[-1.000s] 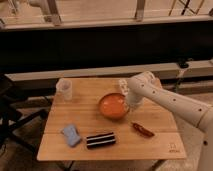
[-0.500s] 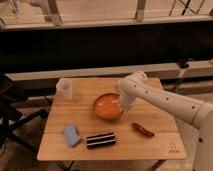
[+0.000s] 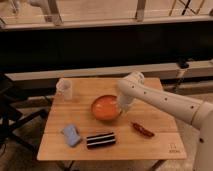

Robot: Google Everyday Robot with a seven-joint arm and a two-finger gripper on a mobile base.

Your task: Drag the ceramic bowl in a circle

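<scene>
The ceramic bowl (image 3: 105, 107) is round, shallow and glossy orange-red with a darker rim. It sits near the middle of the wooden table (image 3: 150, 142). My white arm comes in from the right. The gripper (image 3: 121, 105) points down at the bowl's right rim and seems to touch it.
A clear plastic cup (image 3: 65, 89) stands at the table's back left. A blue sponge (image 3: 71, 134) lies front left, a dark striped packet (image 3: 100, 140) at the front middle, a red snack bag (image 3: 142, 130) right of the bowl. A dark chair (image 3: 12, 117) stands left of the table.
The bowl has slid left and slightly forward on the table, and the gripper has moved left with it at its right rim.
</scene>
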